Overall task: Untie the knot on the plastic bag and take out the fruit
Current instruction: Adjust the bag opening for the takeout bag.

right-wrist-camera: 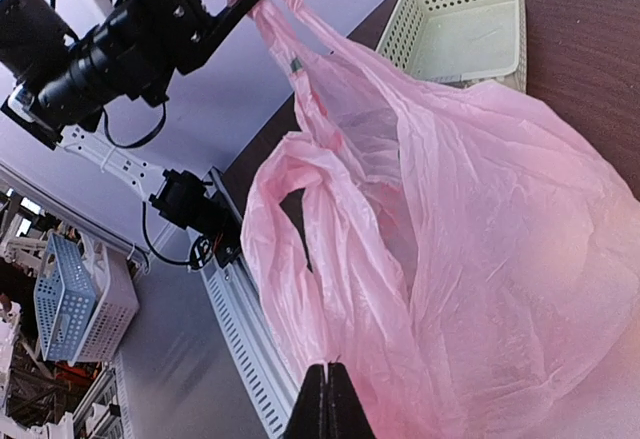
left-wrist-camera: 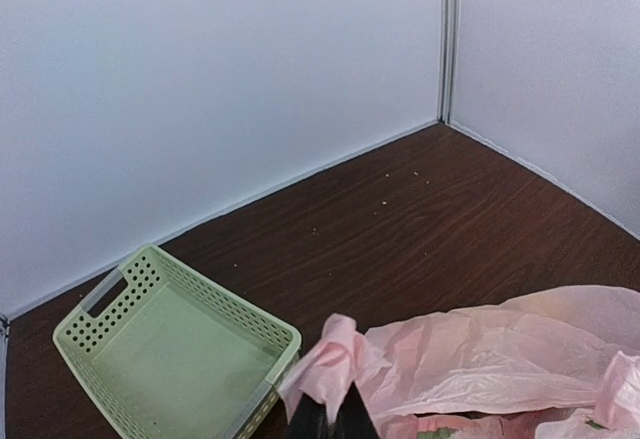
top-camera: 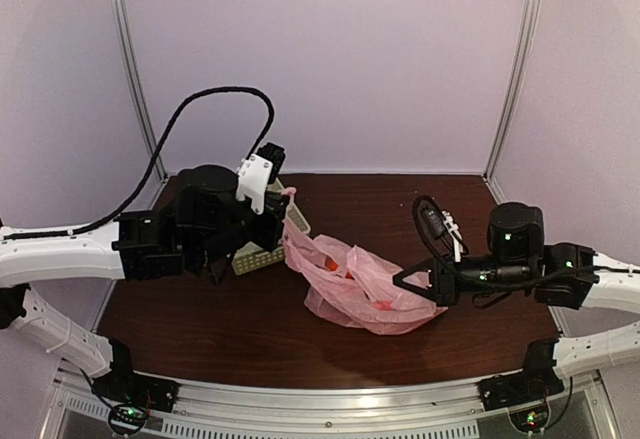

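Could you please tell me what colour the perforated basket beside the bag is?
Pale green; the basket shows best in the left wrist view.

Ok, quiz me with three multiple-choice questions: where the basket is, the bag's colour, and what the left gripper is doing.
1. Where is the basket?
A. On the table, beside the plastic bag.
B. Inside the plastic bag.
C. On top of the plastic bag.

2. What colour is the plastic bag?
A. Blue.
B. White.
C. Pink.

3. What is the left gripper doing?
A. Standing open over the basket.
B. Pinching a bunched bit of the plastic bag.
C. Resting shut on bare wood.

Answers:
1 A: the left wrist view shows it standing on the wood next to the bag.
2 C: it is pink in every view.
3 B: the left wrist view shows its fingers closed on a pink fold.
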Available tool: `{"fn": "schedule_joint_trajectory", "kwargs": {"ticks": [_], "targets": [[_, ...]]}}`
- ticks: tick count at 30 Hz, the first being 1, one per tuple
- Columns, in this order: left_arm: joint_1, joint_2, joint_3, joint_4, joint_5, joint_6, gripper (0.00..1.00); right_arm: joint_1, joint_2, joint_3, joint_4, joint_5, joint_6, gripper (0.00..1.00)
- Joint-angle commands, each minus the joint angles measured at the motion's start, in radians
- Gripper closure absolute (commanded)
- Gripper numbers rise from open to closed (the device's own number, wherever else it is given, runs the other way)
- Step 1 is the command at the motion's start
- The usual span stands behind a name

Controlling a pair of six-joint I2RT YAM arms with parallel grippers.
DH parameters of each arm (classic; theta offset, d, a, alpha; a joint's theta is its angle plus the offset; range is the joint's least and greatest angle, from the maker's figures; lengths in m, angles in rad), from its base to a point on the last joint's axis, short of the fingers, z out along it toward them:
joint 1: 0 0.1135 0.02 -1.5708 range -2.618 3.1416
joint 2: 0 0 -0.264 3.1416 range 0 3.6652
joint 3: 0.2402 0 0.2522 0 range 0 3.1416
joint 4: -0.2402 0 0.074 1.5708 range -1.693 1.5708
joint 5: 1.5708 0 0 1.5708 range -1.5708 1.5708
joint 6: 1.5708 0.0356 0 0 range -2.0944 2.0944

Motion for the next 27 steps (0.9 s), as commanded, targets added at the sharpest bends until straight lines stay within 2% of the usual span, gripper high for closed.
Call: {"fn": "schedule_joint_trajectory", "kwargs": {"ticks": [1, 3, 4, 5, 9, 12, 16, 21, 27], "targets": [[0.034, -0.029, -0.061, 0.044, 0.094, -0.127, 0.98, 0.055, -0.004, -0.043, -0.074, -0.05, -0.003, 0.99], [0.034, -0.038, -0.074, 0.049, 0.108, -0.129, 0.98, 0.072, -0.008, -0.051, -0.101, -0.045, -0.001, 0.95], [0.033, -0.045, -0.084, 0.053, 0.123, -0.129, 0.98, 0.075, -0.016, -0.049, -0.117, -0.041, -0.005, 0.89], [0.033, -0.053, -0.096, 0.088, 0.143, -0.126, 0.98, 0.075, -0.026, -0.044, -0.129, -0.032, -0.009, 0.81], [0.034, -0.103, -0.17, 0.192, 0.247, -0.116, 0.99, 0.075, -0.091, 0.039, -0.178, 0.059, -0.029, 0.36], [0.034, -0.142, -0.224, 0.257, 0.3, -0.121, 0.99, 0.075, -0.104, 0.118, -0.203, 0.127, -0.048, 0.19], [0.034, -0.168, -0.245, 0.281, 0.325, -0.126, 0.99, 0.075, -0.042, 0.224, -0.261, 0.245, -0.082, 0.11], [0.033, -0.172, -0.241, 0.271, 0.335, -0.119, 0.99, 0.074, 0.138, 0.394, -0.371, 0.418, -0.144, 0.02], [0.033, -0.181, -0.24, 0.256, 0.34, -0.114, 0.99, 0.072, 0.364, 0.581, -0.406, 0.432, -0.227, 0.0]]}}
